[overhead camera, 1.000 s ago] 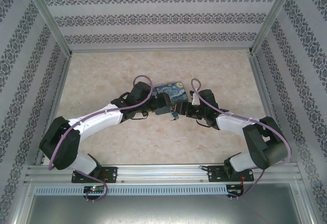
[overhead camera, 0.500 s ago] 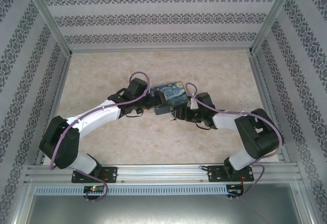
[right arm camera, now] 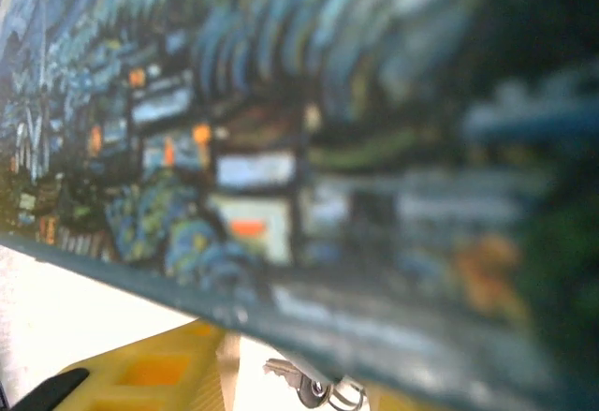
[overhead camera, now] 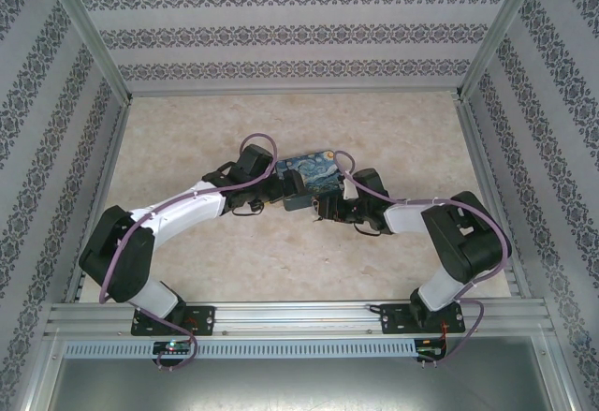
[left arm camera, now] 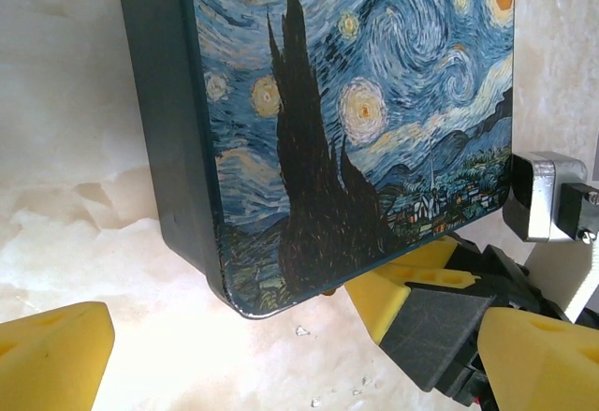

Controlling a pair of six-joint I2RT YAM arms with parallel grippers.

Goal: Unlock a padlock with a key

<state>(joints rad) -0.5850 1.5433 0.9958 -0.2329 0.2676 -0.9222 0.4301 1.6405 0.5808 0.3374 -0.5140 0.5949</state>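
At table [overhead camera: 281, 121] centre: left gripper [overhead camera: 284, 189] jaws spread beside padlock [left arm camera: 356, 121]; right gripper [overhead camera: 324, 207] (grip unclear) should seat key [right arm camera: 304, 383] squarely before turning.

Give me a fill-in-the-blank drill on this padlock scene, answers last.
The padlock has a painted face, mostly ___ with yellow stars.
The left pincer stands wide ___.
Its fingertips are coloured ___.
Missing words: blue; open; yellow.
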